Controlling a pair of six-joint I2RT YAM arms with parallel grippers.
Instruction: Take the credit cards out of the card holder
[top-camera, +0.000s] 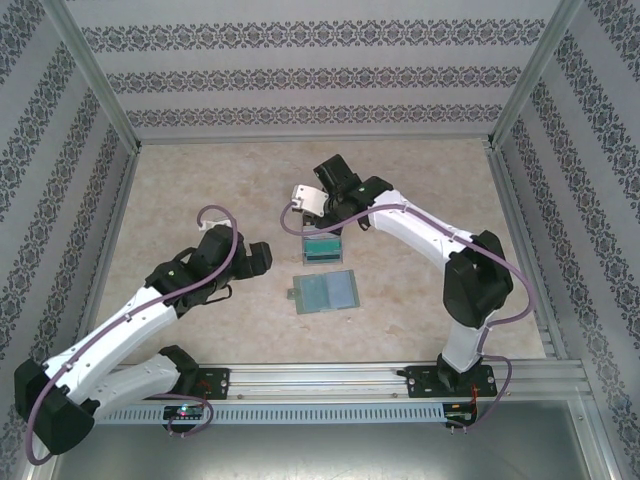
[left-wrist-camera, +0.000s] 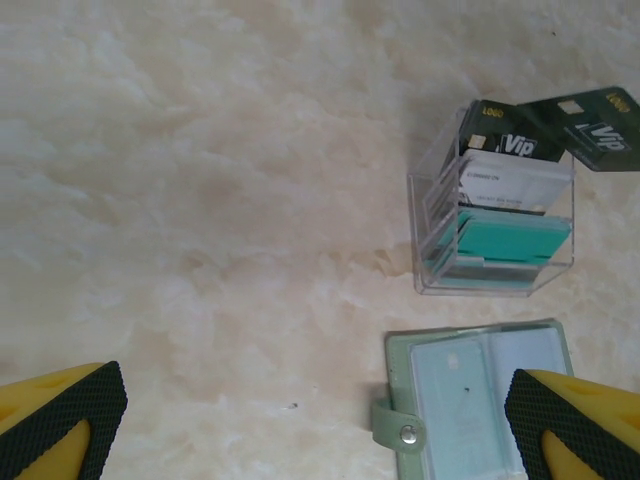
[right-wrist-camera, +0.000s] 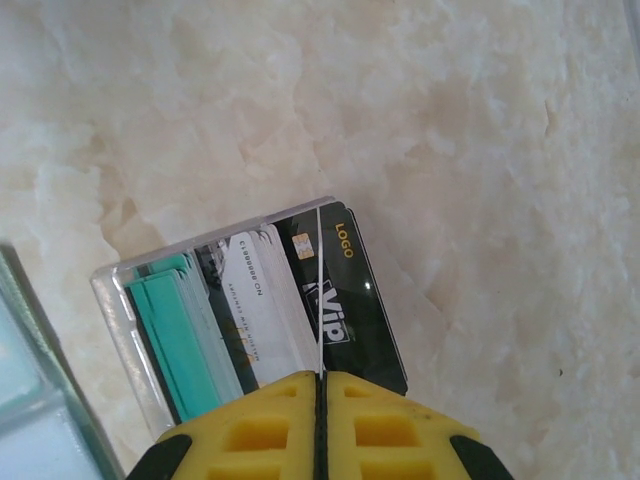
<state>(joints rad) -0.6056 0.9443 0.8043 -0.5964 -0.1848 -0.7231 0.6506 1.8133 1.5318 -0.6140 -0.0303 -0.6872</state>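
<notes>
Credit card (left-wrist-camera: 592, 125), pinched edge-on in right claw (right-wrist-camera: 318, 385), shows its dark face before spread left claw (left-wrist-camera: 315, 405).

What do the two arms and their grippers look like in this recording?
Both the left arm and right arm have white tubular links with black joint housings, and a purple cable loops along each. The left gripper and right gripper have yellow fingers; the left's carry black cross-hatched pads.
</notes>
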